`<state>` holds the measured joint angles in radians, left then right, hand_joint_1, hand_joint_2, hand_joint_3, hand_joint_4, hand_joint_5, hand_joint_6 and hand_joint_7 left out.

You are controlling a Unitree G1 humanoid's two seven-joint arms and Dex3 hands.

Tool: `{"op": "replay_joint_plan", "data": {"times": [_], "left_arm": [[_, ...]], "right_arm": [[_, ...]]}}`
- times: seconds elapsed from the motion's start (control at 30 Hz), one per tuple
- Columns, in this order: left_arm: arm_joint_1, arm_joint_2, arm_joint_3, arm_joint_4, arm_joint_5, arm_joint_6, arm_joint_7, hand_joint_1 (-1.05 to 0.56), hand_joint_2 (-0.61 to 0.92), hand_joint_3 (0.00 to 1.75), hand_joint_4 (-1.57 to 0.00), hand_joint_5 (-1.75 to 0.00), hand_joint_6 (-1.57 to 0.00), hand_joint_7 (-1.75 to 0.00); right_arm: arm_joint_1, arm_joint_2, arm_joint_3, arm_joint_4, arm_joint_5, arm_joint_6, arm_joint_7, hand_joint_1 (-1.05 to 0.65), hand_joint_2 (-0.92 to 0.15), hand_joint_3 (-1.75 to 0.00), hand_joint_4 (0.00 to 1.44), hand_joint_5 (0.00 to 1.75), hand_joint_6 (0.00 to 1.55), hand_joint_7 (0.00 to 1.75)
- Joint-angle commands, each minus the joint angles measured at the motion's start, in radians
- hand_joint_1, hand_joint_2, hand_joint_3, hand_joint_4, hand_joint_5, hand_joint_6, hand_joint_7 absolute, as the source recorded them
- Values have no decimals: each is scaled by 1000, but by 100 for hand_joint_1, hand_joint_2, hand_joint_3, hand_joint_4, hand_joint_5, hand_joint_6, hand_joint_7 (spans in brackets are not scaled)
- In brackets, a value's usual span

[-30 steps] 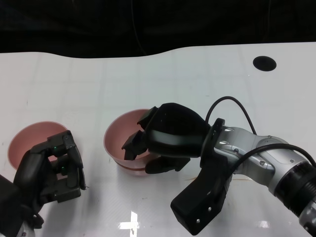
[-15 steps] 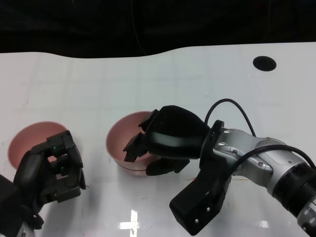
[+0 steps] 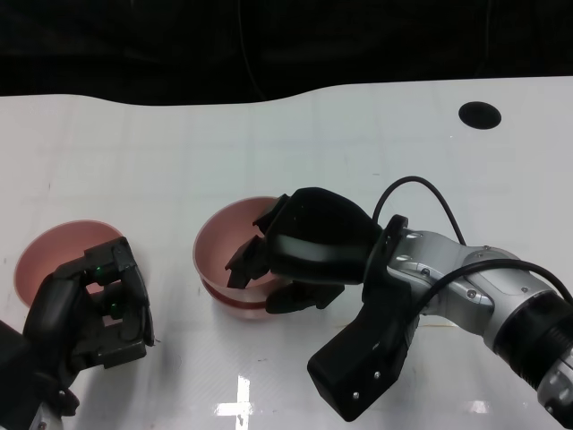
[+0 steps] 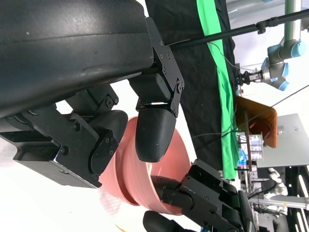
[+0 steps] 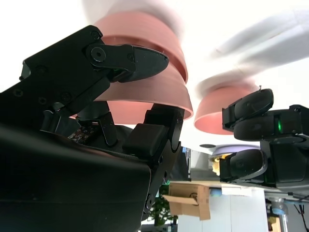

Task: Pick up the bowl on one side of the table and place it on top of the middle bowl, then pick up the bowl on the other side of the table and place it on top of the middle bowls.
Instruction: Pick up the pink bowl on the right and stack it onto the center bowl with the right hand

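Note:
In the head view my right hand grips the right rim of a pink bowl, fingers inside and thumb outside. This bowl sits nested in the middle bowl, which shows only as a darker band below it. The right wrist view shows the two nested bowls between my fingers. A third pink bowl stands at the left, and my left hand hovers just in front of it, holding nothing. The left wrist view looks past its own fingers to the stack and the right hand.
The white table runs back to a dark curtain. A round black hole lies at the far right. A black cable loops over my right forearm. Beyond the table the wrist views show green cloth, a cardboard box and another robot arm.
The bowl in my right hand has shifted slightly right, and more of the middle bowl shows below it. The left hand and the left bowl have not moved.

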<state>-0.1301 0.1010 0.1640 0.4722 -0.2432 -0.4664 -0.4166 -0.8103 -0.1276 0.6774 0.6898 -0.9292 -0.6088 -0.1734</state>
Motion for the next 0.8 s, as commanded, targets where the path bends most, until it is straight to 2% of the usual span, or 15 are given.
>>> {"op": "replay_joint_plan", "data": {"times": [0.03,0.13,0.37,0.43,0.53,0.63,0.8], "left_arm": [[0,14,11,15,-18,-8,-18,18,58,152,-110,-175,-86,-175],[-2,14,11,19,-20,-13,-24,17,57,152,-111,-175,-87,-175],[5,15,8,3,-14,3,-15,17,56,153,-112,-175,-87,-175],[13,15,7,-15,-13,19,-8,17,63,139,-107,-175,-84,-175],[16,14,8,-22,-14,25,-8,18,65,136,-107,-175,-83,-175],[14,13,9,-15,-9,9,-9,19,63,141,-107,-175,-83,-175],[6,15,12,12,-17,-23,-31,18,61,145,-107,-175,-83,-175]], "right_arm": [[-25,-4,14,14,-14,1,-30,-27,-65,-72,97,175,88,64],[-31,-5,21,24,-31,4,-59,-26,-62,-73,97,175,85,73],[-42,-4,36,46,-44,9,-87,-26,-62,-73,98,175,85,76],[-49,0,43,61,-52,17,-97,-25,-59,-73,96,175,83,75],[-53,2,47,70,-56,19,-105,-25,-58,-73,96,175,82,74],[-54,6,52,93,-60,19,-120,-24,-56,-73,95,175,85,76],[-61,10,66,123,-66,13,-159,-23,-53,-78,95,175,82,89]]}}
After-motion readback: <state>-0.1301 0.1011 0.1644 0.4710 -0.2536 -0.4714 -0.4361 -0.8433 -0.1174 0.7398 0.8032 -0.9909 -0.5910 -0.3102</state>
